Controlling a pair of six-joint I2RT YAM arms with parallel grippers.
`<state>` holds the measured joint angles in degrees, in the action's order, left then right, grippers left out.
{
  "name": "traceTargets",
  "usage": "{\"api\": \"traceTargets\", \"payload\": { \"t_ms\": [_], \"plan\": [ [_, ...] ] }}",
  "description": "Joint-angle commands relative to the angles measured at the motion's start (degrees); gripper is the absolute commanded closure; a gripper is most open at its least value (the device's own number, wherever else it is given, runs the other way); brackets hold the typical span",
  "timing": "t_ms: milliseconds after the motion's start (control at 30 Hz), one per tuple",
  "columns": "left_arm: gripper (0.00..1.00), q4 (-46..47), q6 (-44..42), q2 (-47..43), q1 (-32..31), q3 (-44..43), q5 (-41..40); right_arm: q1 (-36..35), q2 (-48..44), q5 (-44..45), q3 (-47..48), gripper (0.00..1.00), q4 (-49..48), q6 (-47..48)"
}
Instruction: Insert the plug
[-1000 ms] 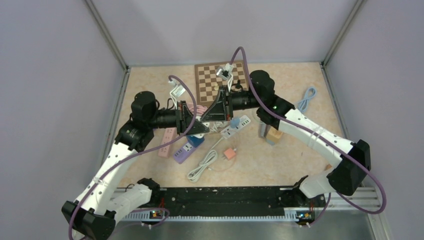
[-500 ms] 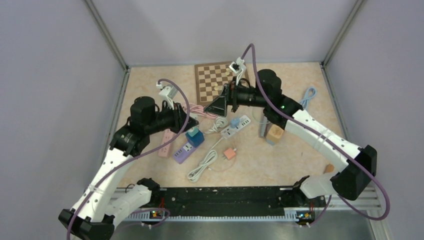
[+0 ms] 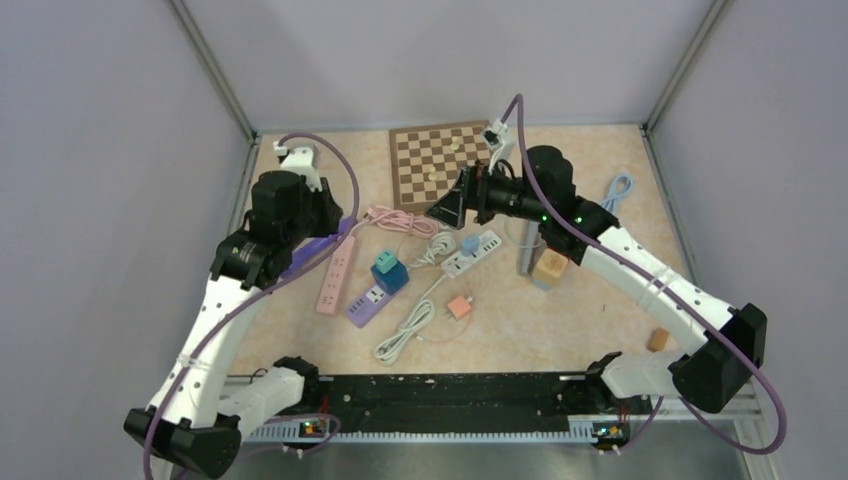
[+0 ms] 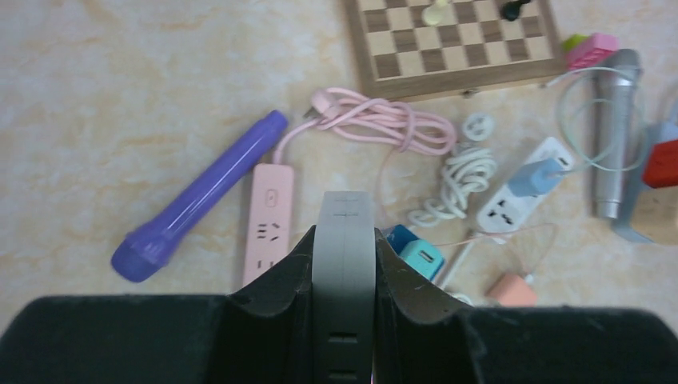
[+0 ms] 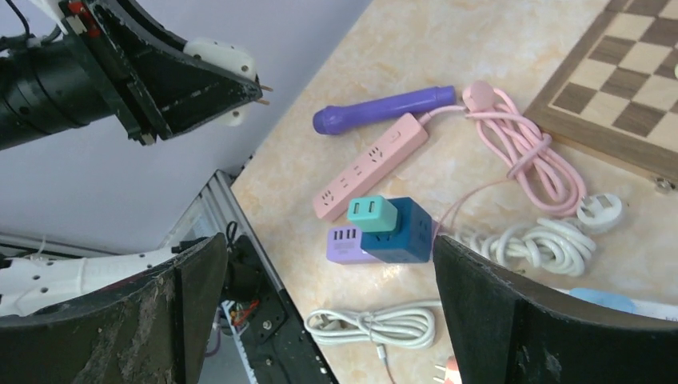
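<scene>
Right wrist view: right gripper [image 5: 328, 238] hangs high with jaws spread wide and nothing between them. Left gripper [image 4: 345, 210] has jaws closed on a white plug. Chessboard [image 5: 632, 88] lies beyond the right finger, not in play. Pink power strip [image 5: 372, 164] lies ahead of the right jaws, its pink cord [image 5: 528, 160] bundled toward the right finger. Purple power strip [image 5: 342, 244] sits straight under the gap, blue cube adapter [image 5: 409, 232] stands on it, and teal plug [image 5: 372, 210] sits on the cube. Plug looks in; whether fully home, cannot tell. Risks, as I judge them: neither jaw touches the stack, so a half-seated plug could lean or pop free. Pressing it down with the strip unheld could slide or tip the stack. A finger coming down could catch the pink cord, or the white cord [image 5: 528, 244] just beside the cube, and drag the lot.
</scene>
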<state>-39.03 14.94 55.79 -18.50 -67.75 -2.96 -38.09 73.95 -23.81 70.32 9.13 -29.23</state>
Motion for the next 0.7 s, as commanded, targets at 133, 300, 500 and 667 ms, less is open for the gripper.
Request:
{"api": "traceTargets", "payload": {
  "t_ms": [133, 300, 500, 667],
  "plan": [
    [1.00, -3.6, -3.1, 4.3, 8.9, 2.0, -1.4, 1.6, -3.4, 2.8, -1.8, 0.05, 4.2, 2.4],
    [1.00, -1.8, -3.4, 7.8, 9.2, 6.0, 0.2, 2.1, -4.0, 2.6, -2.8, 0.05, 5.4, 3.5],
    [1.00, 4.7, -2.8, 12.6, 9.3, 11.0, 1.4, 2.6, -3.1, 2.0, -2.9, 0.05, 6.6, 4.4],
    [1.00, 9.1, -6.2, 17.0, 9.8, 13.5, 0.9, 2.6, -2.0, 1.5, -3.1, 0.05, 6.7, 4.1]
  ]
}}
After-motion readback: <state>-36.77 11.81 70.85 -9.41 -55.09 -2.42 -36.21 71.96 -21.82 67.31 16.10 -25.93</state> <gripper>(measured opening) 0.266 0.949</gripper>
